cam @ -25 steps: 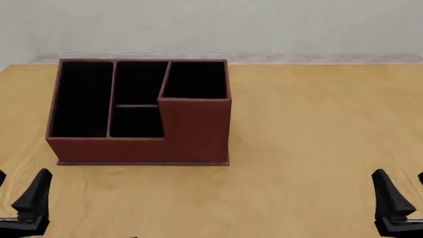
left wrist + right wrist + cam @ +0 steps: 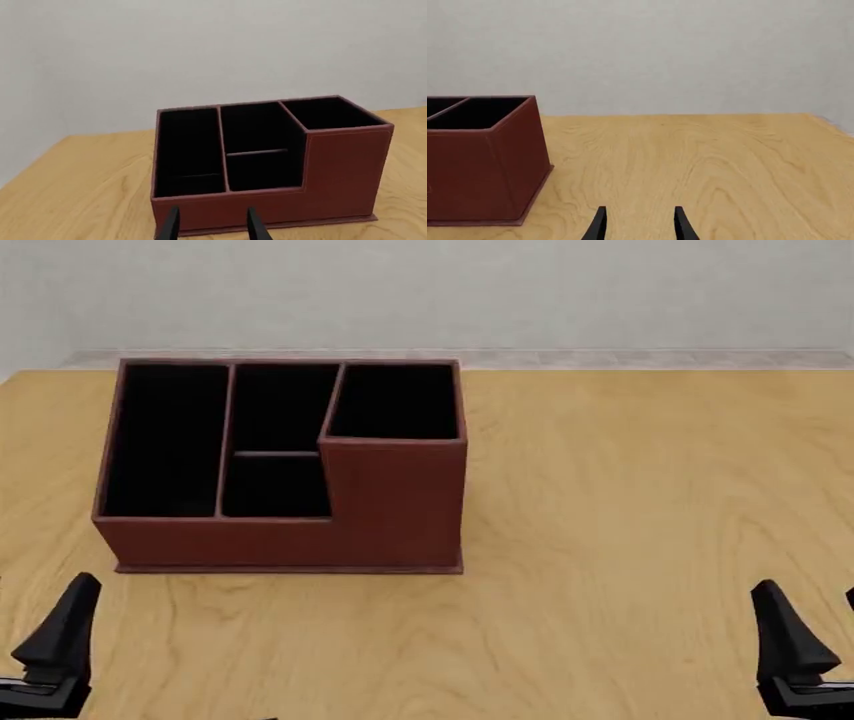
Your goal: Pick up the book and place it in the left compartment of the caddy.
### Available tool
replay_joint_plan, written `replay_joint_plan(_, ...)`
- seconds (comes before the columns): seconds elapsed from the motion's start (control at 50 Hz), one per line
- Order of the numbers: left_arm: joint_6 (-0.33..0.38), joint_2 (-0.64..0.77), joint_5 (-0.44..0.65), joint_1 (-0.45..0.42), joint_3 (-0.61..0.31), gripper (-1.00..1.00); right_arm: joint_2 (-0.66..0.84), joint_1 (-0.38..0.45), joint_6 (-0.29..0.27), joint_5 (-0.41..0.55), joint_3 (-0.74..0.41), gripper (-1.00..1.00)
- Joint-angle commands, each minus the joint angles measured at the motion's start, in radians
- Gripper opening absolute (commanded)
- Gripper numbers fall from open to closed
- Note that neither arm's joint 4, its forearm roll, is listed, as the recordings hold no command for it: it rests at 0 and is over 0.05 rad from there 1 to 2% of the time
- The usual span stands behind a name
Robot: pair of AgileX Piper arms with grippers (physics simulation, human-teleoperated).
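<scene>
**poster1:** The left gripper [image 2: 212,209] is seen spread in its wrist view, two black fingers [image 2: 172,225] with a clear gap between them and nothing pinched. It's held low over the desk [image 2: 641,500], near the front edge at the left, and pointed forward at the front wall of the caddy [image 2: 267,540]. In the front view only one finger is caught in the bottom left corner, standing upright, well short of the caddy.

**poster2:** Same is noted for the right gripper [image 2: 639,209]: spread, nothing held, parked low at the near right and aimed straight ahead over bare wood toward the pale wall [image 2: 427,290]. Only a corner of the caddy is caught at the side of its wrist view. So the arms are mirrored and neither is reached out.

**poster1:** And the book? Can't really be made out in the front view.

**poster2:** Agreed, the left compartment [image 2: 167,440] just reads as black lining there. In the left wrist view a thin pale line [image 2: 200,175] is seen low inside that long section. Whether it's the book's page edge can't be told tbh.

**poster1:** Caddy itself is sat square on the desk, far left, with the two middle sections [image 2: 278,485] next to the long one and the tall section [image 2: 394,400] at the far right corner.
</scene>
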Motion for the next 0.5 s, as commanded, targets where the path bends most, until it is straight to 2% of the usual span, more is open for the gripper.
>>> replay_joint_plan(0.02, 0.026, 0.013, 0.045, -0.088, -0.044, 1.0, 0.001, 0.0, 0.01, -0.003, 0.002, 1.0)
replay_joint_plan(0.06, -0.007, 0.012, 0.041, -0.082, -0.044, 1.0, 0.001, -0.001, 0.013, -0.002, 0.001, 1.0)
replay_joint_plan(0.1, -0.014, 0.008, 0.079, -0.158, -0.059, 1.0, 0.001, -0.002, 0.015, -0.002, 0.001, 1.0)
replay_joint_plan(0.16, -0.04, 0.021, 0.115, -0.194, -0.088, 1.0, 0.001, -0.001, 0.017, -0.002, 0.001, 1.0)
replay_joint_plan(0.18, -0.043, 0.022, 0.146, -0.246, -0.113, 1.0, 0.003, 0.002, 0.017, -0.002, 0.0, 1.0)
replay_joint_plan(0.22, -0.049, 0.036, 0.147, -0.251, -0.12, 1.0, 0.005, 0.003, 0.016, -0.004, 0.001, 1.0)
replay_joint_plan(0.24, -0.047, 0.041, 0.149, -0.257, -0.128, 1.0, 0.007, 0.004, 0.016, -0.006, 0.001, 1.0)
replay_joint_plan(0.3, 0.023, 0.064, 0.161, -0.276, -0.153, 1.0, 0.008, 0.005, 0.017, -0.006, 0.001, 1.0)
replay_joint_plan(0.32, 0.0, 0.066, 0.188, -0.311, -0.184, 1.0, 0.008, 0.004, 0.017, -0.006, 0.001, 1.0)
replay_joint_plan(0.4, -0.018, 0.121, 0.242, -0.359, -0.274, 1.0, 0.013, 0.004, 0.018, -0.01, 0.002, 1.0)
replay_joint_plan(0.44, 0.004, 0.143, 0.258, -0.363, -0.303, 1.0, 0.016, 0.005, 0.017, -0.011, 0.002, 1.0)
replay_joint_plan(0.5, 0.017, 0.179, 0.294, -0.42, -0.355, 1.0, 0.014, 0.006, 0.015, -0.008, 0.001, 1.0)
